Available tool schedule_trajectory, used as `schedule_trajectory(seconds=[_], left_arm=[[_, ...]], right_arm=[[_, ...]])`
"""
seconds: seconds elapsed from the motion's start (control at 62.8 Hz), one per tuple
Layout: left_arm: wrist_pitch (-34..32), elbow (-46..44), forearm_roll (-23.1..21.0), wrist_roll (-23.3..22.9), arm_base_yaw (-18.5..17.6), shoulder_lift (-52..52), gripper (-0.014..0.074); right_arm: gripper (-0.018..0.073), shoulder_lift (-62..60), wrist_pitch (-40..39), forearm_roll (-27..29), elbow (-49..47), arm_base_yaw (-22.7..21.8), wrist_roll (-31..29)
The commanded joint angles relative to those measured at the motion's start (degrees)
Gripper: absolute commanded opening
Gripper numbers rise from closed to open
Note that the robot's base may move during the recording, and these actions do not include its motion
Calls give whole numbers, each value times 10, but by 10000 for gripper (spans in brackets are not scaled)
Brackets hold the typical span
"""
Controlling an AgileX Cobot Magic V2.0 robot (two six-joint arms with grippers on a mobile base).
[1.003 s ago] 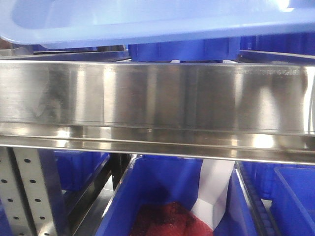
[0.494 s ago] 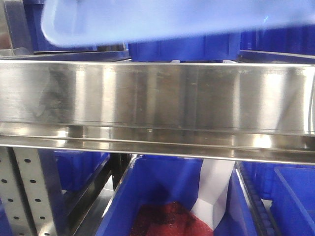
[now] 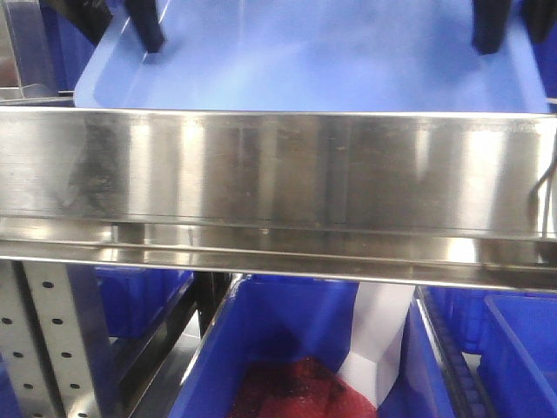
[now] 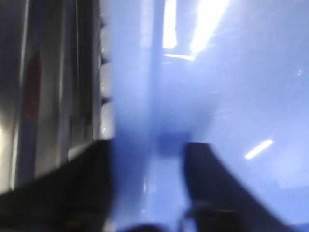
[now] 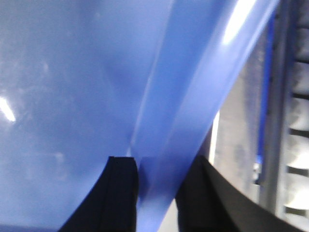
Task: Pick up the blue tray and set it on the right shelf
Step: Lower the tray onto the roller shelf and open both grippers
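Observation:
The blue tray (image 3: 313, 61) sits tilted just behind the tall steel front lip of the right shelf (image 3: 278, 165), its inside facing the front camera and its near edge hidden by the lip. My left gripper (image 3: 148, 30) holds the tray's left rim and my right gripper (image 3: 487, 30) its right rim. In the left wrist view the left gripper (image 4: 149, 145) straddles the blurred rim of the tray (image 4: 231, 96). The right wrist view has the right gripper (image 5: 157, 162) pinching the flared rim of the tray (image 5: 72, 72).
Below the shelf stand deep dark-blue bins (image 3: 287, 331), one holding red material (image 3: 287, 392) and a white object (image 3: 379, 340). A perforated upright (image 3: 52, 340) rises at lower left. More blue bins (image 3: 522, 348) sit at lower right.
The tray has come down and tipped forward: earlier only its underside showed above the lip, now its inside faces the camera behind the lip. Both grippers' fingers have come into view.

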Motion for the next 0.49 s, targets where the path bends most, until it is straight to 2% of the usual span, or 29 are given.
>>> schedule_trajectory(seconds=[0.0, 0.048, 0.127, 0.35, 0.478], left_arm=[[-74, -26, -50, 5, -14, -24, 452], [-76, -26, -40, 5, -14, -24, 498], [-76, -26, -24, 5, -14, -23, 540], [-76, -26, 0, 5, -14, -23, 542], [-48, -29, 26, 5, -14, -23, 542]], right_arm=[[456, -14, -35, 56, -18, 11, -20], [622, -12, -36, 54, -18, 11, -20], [593, -11, -36, 48, -18, 11, -20], [594, -15, -36, 28, -18, 11, -12], [594, -23, -36, 22, -18, 11, -12]])
